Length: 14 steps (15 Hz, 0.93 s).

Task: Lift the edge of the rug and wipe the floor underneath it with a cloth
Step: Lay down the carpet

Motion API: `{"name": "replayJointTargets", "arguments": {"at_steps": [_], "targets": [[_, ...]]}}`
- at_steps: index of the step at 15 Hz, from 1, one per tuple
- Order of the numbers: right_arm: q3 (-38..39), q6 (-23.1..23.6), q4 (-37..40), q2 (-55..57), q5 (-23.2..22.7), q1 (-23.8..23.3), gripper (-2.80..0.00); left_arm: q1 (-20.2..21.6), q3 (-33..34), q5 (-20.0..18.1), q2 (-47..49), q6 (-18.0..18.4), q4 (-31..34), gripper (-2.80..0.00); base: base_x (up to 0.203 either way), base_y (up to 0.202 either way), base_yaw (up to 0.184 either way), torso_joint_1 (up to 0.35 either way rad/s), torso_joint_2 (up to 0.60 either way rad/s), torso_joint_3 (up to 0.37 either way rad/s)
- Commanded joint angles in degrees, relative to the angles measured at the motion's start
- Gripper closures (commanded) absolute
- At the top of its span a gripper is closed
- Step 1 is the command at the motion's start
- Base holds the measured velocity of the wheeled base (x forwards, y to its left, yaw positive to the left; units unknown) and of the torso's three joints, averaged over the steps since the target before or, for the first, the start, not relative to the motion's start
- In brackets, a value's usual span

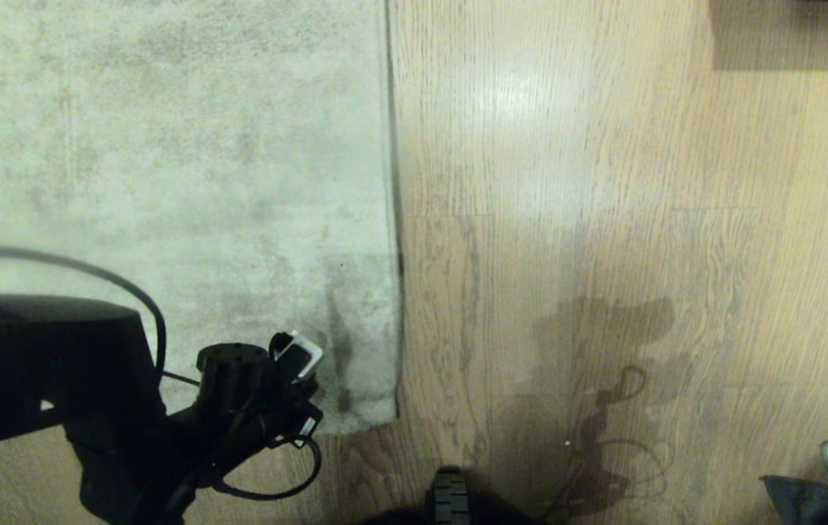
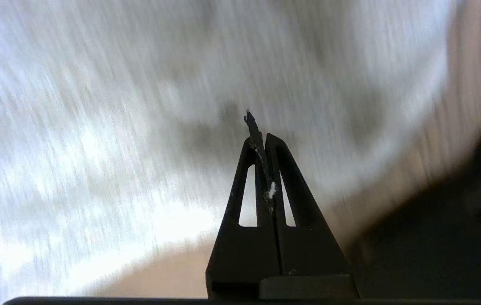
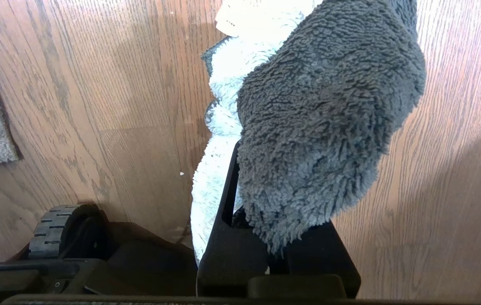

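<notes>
Nearest in, the base's wheel (image 1: 450, 499) sits on the floor (image 1: 603, 182). Left arm's out low at the near left, its left pincer (image 2: 261, 142) pressed shut with nothing held, over the rug's near right corner. The rug edge (image 1: 393, 219) lies flat, running near to far. Far right, the right pincer (image 3: 240, 169) is clamped on the cloth (image 3: 321, 110), grey and white, draped over it.

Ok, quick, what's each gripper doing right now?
Left gripper: jaws shut, nothing held, above the rug near its corner.
Right gripper: jaws shut on the cloth, over the floor.
</notes>
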State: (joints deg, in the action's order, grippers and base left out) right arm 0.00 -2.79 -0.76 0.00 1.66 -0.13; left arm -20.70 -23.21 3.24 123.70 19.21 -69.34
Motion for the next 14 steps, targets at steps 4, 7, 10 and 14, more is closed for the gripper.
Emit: {"name": "replayJointTargets", "arguments": {"at_steps": [4,7,10,14], "targets": [[0.00,-0.02,-0.03,0.09,0.01,-0.04,0.00,-0.72,-0.87,-0.43,6.56,-0.14,-7.66,0.00,0.000,0.000,0.000,0.000,0.00,0.000],[0.00,-0.02,-0.03,0.01,0.01,-0.01,0.00,-1.62,-0.79,-0.52,7.73,-0.14,-7.66,0.00,0.000,0.000,0.000,0.000,0.00,0.000],[0.00,-0.02,-0.03,0.09,0.01,-0.04,0.00,-2.33,0.12,-0.57,8.03,-0.14,-7.58,0.00,0.000,0.000,0.000,0.000,0.00,0.000],[0.00,-0.02,-0.03,0.09,0.01,0.03,0.00,-2.33,3.17,-0.52,8.58,0.21,-8.27,0.00,0.000,0.000,0.000,0.000,0.00,0.000]]}}
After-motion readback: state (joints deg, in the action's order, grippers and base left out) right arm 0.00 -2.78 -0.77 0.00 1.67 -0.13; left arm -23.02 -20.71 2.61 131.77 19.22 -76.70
